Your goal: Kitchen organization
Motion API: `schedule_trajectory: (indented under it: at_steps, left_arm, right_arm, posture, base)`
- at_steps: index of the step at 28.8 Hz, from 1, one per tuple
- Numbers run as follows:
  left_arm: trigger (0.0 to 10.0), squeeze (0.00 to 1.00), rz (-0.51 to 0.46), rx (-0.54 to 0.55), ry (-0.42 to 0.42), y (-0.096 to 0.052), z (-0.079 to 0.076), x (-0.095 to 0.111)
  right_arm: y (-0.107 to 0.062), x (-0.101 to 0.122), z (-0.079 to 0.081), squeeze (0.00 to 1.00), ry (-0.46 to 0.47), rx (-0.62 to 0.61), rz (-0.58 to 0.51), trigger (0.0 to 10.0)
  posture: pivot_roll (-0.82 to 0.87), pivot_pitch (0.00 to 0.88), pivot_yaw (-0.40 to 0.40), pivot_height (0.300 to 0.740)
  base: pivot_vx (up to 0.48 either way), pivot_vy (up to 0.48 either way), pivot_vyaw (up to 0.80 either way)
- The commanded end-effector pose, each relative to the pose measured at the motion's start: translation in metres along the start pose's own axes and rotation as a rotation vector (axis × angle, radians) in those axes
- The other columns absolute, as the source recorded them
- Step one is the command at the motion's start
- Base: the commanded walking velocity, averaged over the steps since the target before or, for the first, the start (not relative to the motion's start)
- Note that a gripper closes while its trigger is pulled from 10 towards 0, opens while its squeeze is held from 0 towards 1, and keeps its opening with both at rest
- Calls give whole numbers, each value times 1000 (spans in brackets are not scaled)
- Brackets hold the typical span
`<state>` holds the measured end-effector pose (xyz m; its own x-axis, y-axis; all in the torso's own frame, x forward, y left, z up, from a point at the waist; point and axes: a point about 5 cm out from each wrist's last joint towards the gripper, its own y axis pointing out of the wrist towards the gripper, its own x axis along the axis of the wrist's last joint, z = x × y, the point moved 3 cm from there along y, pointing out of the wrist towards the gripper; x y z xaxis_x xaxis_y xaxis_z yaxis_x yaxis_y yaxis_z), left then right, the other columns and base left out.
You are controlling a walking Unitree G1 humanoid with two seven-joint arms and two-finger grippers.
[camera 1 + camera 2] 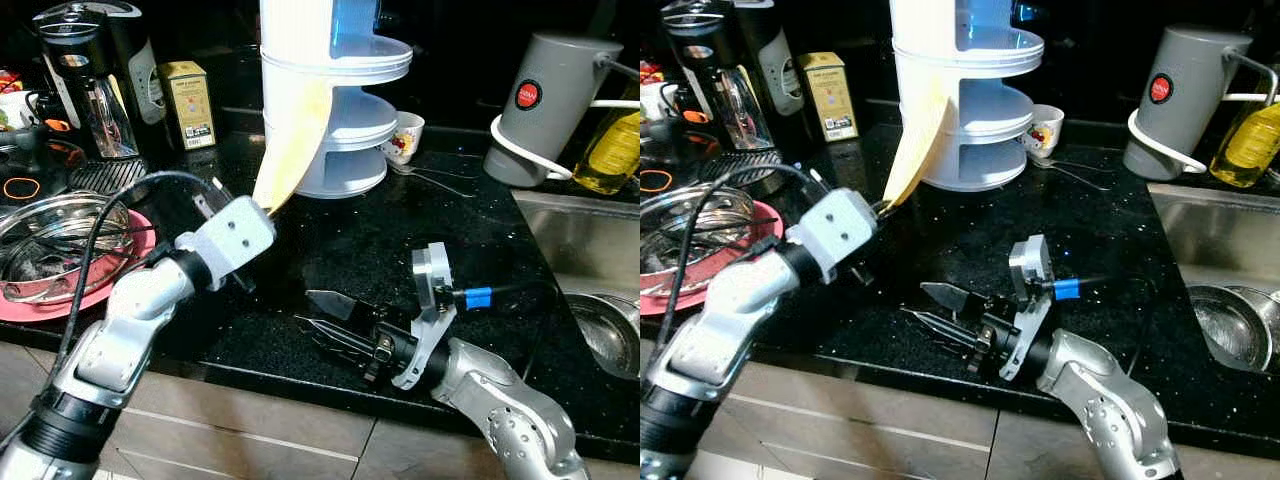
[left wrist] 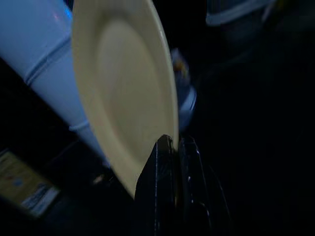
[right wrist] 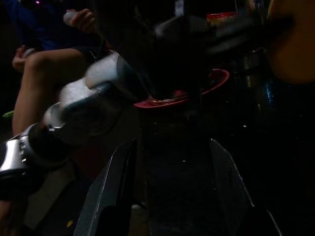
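On the black counter [image 1: 330,240]: plate transfer under way.
Left gripper [image 2: 172,162] clamps yellow plate [image 1: 290,150] edgewise (presumably to slot into white rack [image 1: 345,110]); right gripper [image 1: 335,320] spread, empty.

Open run: I see bare black counter [image 1: 330,250] between my two hands, reaching back toward the sink [image 1: 580,250].

Obstacle, ahead: white tiered rack [image 1: 345,110], with the tilted cream plate [image 1: 290,150] in my left hand [image 2: 172,147] held in the air in front of it.

Obstacle, left: metal rack on a red tray [image 1: 60,250], coffee maker [image 1: 90,80] and yellow tin [image 1: 188,103] behind.

Obstacle, right rear: grey kettle [image 1: 545,105], oil bottle [image 1: 612,150].

Small items beside the rack: cup [image 1: 405,137], spoon [image 1: 435,175].

My right hand [image 1: 330,318] lies low, fingers apart, near the counter's front edge.
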<state>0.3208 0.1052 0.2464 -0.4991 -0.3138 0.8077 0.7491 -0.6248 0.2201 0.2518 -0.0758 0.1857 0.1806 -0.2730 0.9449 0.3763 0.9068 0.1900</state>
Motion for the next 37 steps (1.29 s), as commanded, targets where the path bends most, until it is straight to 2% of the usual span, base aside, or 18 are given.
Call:
schedule_trajectory:
  at_steps: [1, 2, 4, 5, 6, 8, 11, 24, 29, 31, 33, 37]
  left_arm:
    - [0, 0, -71, -34, -47, 6, -3, 18]
    - [0, 0, -105, -38, -98, 9, -6, 25]
    - [0, 0, -112, -38, -108, 10, -7, 27]
    - [0, 0, -133, -36, -141, 11, -8, 31]
    - [0, 0, -133, -36, -141, 11, -8, 31]
    - [0, 0, -159, -45, -184, 13, -13, 36]
    - [0, 0, -180, -58, -214, 16, -17, 41]
    - [0, 0, -198, -86, -255, 21, -26, 52]
    - [0, 0, -215, -70, -248, 22, -21, 58]
    - [0, 0, -215, -70, -248, 22, -21, 58]
    - [0, 0, -237, -58, -231, 24, -16, 65]
    - [0, 0, -257, -56, -207, 26, -13, 74]
  right_arm:
    - [1, 3, -6, 0, -30, -40, -11, 10000]
    - [1, 13, -16, 0, -37, -106, -82, 10000]
    - [0, 16, -19, 0, -37, -121, -100, 10000]
    - [-2, 23, -28, 0, -28, -177, -151, 10000]
    - [-2, 23, -28, 0, -28, -177, -151, 10000]
    - [-7, 30, -40, 0, -39, -253, -191, 10000]
    - [-11, 35, -49, 0, -56, -306, -211, 10000]
    - [-17, 38, -56, 0, -85, -366, -221, 10000]
    - [-32, 47, -81, 0, -134, -554, -247, 10000]
    - [-32, 47, -81, 0, -134, -554, -247, 10000]
    - [-41, 54, -92, 0, -143, -634, -266, 10000]
    - [-47, 59, -97, 0, -152, -675, -279, 10000]
  posture:
    - [-67, 0, -33, 740]
    - [-65, 0, -33, 740]
    - [-65, 0, -33, 740]
    - [-66, 0, -31, 740]
    - [-66, 0, -31, 740]
    - [-65, 0, -32, 740]
    - [-67, 0, -31, 740]
    - [-69, 0, -25, 740]
    - [-68, 0, -25, 740]
    - [-68, 0, -25, 740]
    - [-67, 0, -25, 740]
    - [-68, 0, -23, 740]
  base:
    - [0, 0, 0]
    - [0, 0, 0]
    - [0, 0, 0]
    - [0, 0, 0]
    - [0, 0, 0]
    - [0, 0, 0]
    - [0, 0, 0]
    - [0, 0, 0]
    - [0, 0, 0]
    - [0, 0, 0]
    - [0, 0, -344]
    - [0, 0, -772]
